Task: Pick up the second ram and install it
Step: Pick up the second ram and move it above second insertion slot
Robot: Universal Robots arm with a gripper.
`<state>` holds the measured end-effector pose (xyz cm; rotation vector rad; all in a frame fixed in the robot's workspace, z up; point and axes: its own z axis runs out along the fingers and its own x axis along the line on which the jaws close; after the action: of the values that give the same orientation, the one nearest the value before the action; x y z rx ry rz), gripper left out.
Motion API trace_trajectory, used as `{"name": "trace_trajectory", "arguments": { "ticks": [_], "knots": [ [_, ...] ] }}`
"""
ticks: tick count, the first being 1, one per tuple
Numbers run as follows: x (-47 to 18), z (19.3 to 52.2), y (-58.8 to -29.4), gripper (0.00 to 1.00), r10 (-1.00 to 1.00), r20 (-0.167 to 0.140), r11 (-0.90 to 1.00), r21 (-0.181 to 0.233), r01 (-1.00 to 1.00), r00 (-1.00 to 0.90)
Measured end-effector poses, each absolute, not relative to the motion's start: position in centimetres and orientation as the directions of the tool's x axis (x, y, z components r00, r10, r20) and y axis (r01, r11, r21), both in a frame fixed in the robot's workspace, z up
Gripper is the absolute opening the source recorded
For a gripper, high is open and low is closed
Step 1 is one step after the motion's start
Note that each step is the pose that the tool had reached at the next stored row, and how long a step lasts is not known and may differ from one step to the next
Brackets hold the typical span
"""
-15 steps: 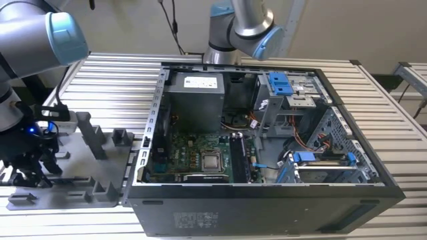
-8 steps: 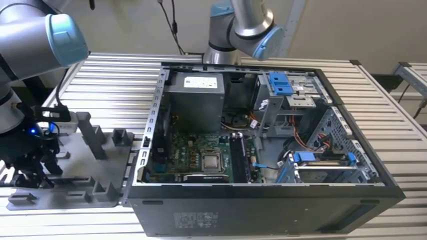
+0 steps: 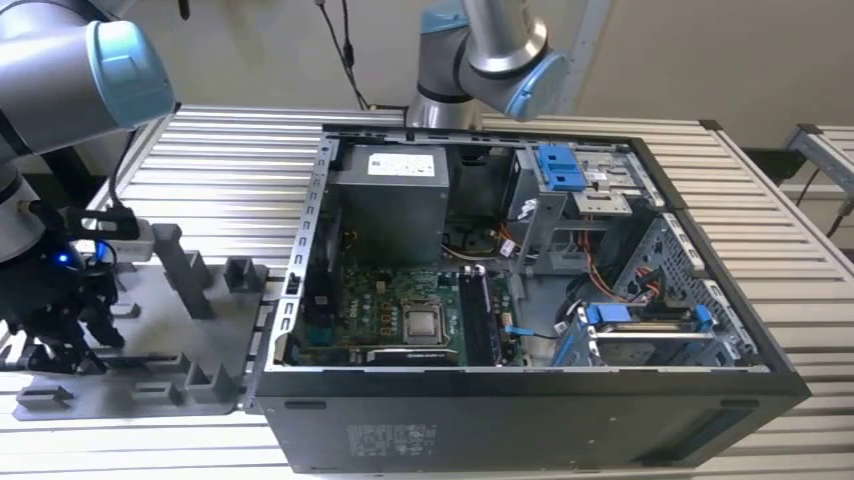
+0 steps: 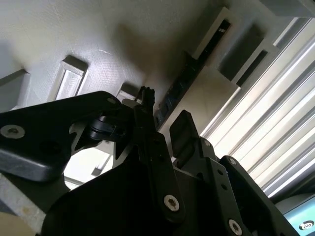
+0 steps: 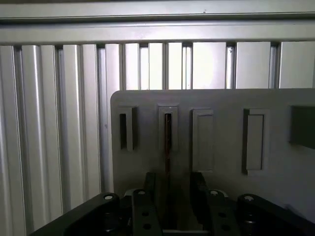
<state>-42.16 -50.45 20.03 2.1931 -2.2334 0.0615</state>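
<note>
second ram: standing on edge in a slot of the grey tray
gripper: low over that tray, at the exterior view's left, well apart from the pc case
fingers: apart, one each side of the ram, gaps showing

In the first wrist view, the second ram, a thin flat stick seen edge-on as a dark strip, stood in a slot of the flat grey plastic tray. Its lower end was hidden between the fingers of the black metal gripper, whose body the picture's edge cut off. In the second wrist view the ram was a blurred dark line on the tray, its chips unreadable. In the exterior view it was too small and dark to make out at the tray, and the edge cut the grey jointed arm above the tray.
</note>
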Motion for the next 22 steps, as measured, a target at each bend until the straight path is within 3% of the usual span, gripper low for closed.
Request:
{"name": "trace_trajectory", "arguments": {
  "ticks": [4,6,7,12,15,16,22],
  "knots": [
    [-42.16,20.04,-50.45,0.42,-0.999,0.035,0.018,-0.02,-1.0,-0.019],
    [-42.16,20.05,-50.45,0.4,-0.999,0.035,0.018,-0.02,-1.0,-0.019],
    [-42.16,20.05,-50.45,0.33,-0.999,0.035,0.018,-0.02,-1.0,-0.019],
    [-42.16,20.04,-50.45,0.33,-0.999,0.035,0.018,-0.02,-1.0,-0.019],
    [-42.16,20.04,-50.45,0.3,-0.999,0.035,0.018,-0.02,-1.0,-0.019],
    [-42.16,20.04,-50.45,0.24,-0.999,0.035,0.018,-0.02,-1.0,-0.019],
    [-42.16,20.05,-50.45,0.22,-0.999,0.035,0.018,-0.02,-1.0,-0.019]
  ]
}}
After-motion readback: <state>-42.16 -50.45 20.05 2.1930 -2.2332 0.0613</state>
